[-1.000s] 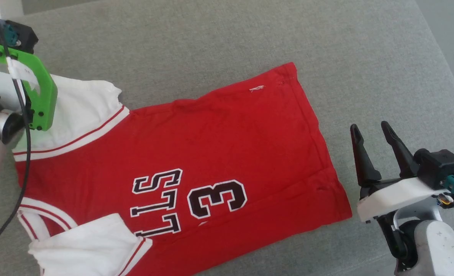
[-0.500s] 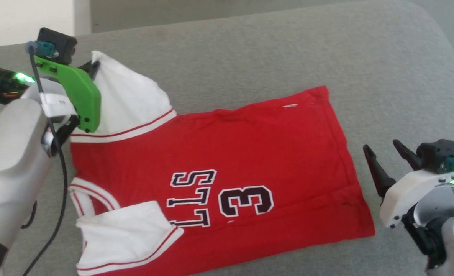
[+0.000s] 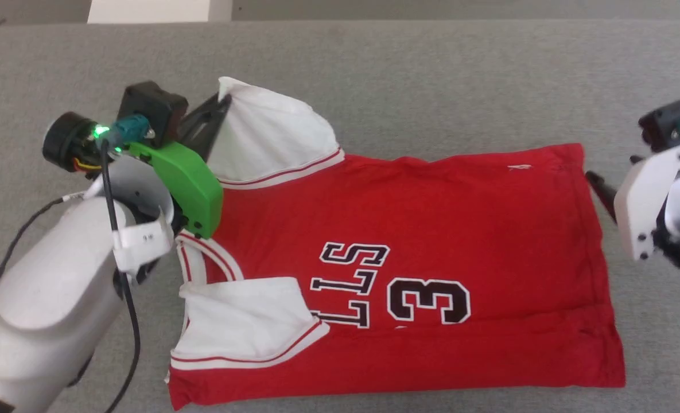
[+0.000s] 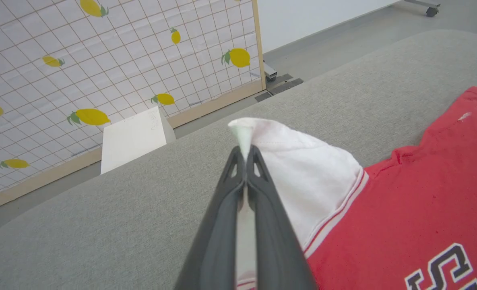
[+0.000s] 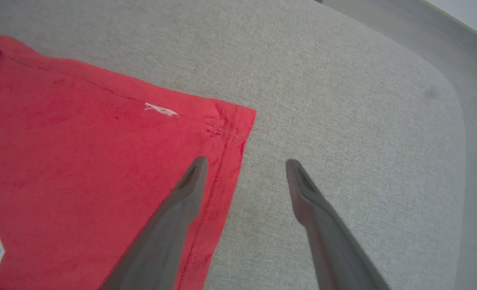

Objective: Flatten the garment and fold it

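Observation:
The garment [image 3: 431, 241], a red jersey with black lettering and a 3, lies spread on the grey cushion with its hem to the right. My left gripper [image 3: 220, 105] is shut on the tip of the far white sleeve [image 3: 271, 137], which it holds raised in a peak. From the left wrist, the fingers [image 4: 244, 151] pinch that sleeve [image 4: 306, 169]. The near white sleeve [image 3: 242, 321] lies folded over the chest. My right gripper [image 5: 245, 162] is open and straddles the hem's far corner [image 5: 230, 125], one finger over the red cloth and one over the cushion.
The grey cushion [image 3: 431, 74] extends beyond the jersey on all sides, and its rounded edge [image 5: 451, 100] is close on the right. Past the far edge stand a lemon-patterned screen [image 4: 101, 60] and a white box [image 4: 133, 137] on the floor.
The head camera has swung, shifting the whole picture. My left gripper has drawn the far sleeve up into a peak. My right gripper has moved along the hem to its far corner.

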{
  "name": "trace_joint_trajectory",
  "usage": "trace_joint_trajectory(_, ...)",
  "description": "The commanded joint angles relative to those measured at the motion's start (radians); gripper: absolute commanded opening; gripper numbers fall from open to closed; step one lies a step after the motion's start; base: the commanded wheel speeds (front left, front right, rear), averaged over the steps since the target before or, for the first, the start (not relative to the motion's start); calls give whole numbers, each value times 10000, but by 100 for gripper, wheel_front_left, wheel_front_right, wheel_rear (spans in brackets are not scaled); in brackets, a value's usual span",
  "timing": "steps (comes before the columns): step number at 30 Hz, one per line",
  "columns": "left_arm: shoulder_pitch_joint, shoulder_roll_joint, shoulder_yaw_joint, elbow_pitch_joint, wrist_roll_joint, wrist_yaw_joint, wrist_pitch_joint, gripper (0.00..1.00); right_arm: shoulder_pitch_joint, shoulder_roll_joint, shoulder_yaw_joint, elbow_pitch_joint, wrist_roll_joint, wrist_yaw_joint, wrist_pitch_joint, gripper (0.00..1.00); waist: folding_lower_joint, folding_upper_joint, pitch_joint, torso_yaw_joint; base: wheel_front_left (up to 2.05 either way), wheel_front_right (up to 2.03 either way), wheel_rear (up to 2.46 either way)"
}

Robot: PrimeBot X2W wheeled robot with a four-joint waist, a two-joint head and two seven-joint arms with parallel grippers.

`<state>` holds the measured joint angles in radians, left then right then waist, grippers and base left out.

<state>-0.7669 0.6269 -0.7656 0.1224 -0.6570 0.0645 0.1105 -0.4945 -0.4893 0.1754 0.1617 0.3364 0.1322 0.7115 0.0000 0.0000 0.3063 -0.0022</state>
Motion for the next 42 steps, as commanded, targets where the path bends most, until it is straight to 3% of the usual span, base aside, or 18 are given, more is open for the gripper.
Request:
trace_joint_trajectory(1, 258, 93, 9, -338, 53, 191, 37, 0, -394, -67, 129, 290, 70, -15, 123, 100, 0, 0, 479, 482, 0, 0, 0)
trace_joint_trajectory(6, 661, 253, -127, -1607, 261, 698, 235, 0, -1540, -332, 697, 1639, 85, -15, 333, 100, 0, 0, 871, 924, 0, 0, 0)
trace_joint_trajectory(15, 960, 122, -408, -2232, 366, 972, 365, 0, -2225, -556, 2333, 3458, 196, -15, 187, 100, 0, 0, 1147, 1353, 0, 0, 0)
trace_joint_trajectory(16, 991, 110, -424, -2212, 358, 982, 353, 0, -2229, -571, 2542, 3596, 293, -15, 163, 61, 0, 0, 1140, 1355, 0, 0, 0)
trace_joint_trajectory(18, 1053, 87, -442, -2148, 327, 1001, 321, 0, -2266, -638, 2901, 3777, 394, -15, -24, 0, 0, 0, 1095, 1339, 0, 0, 0)
trace_joint_trajectory(21, 1278, 42, -368, -1845, 169, 1097, 108, 0, -2501, -712, 3122, 4160, 584, -15, -975, 0, 0, 0, 799, 1209, 0, 0, 0)
trace_joint_trajectory(30, 2375, 268, 31, -1528, -432, 1560, -458, 0, -1986, -577, 2329, 4091, 1194, -15, -2910, 0, 0, 0, -586, 864, 0, 0, 0)
trace_joint_trajectory(37, 3948, 675, 243, -1788, -1131, 2046, -707, 0, -103, -669, 1537, 3169, 1394, -15, -3442, 0, 0, 0, -1483, 686, 0, 0, 0)
trace_joint_trajectory(42, 5140, 941, 289, -1939, -1870, 2224, -587, 0, 1502, -573, 912, 2182, 1407, -15, -3172, 0, 0, 0, -1756, 653, 0, 0, 0)
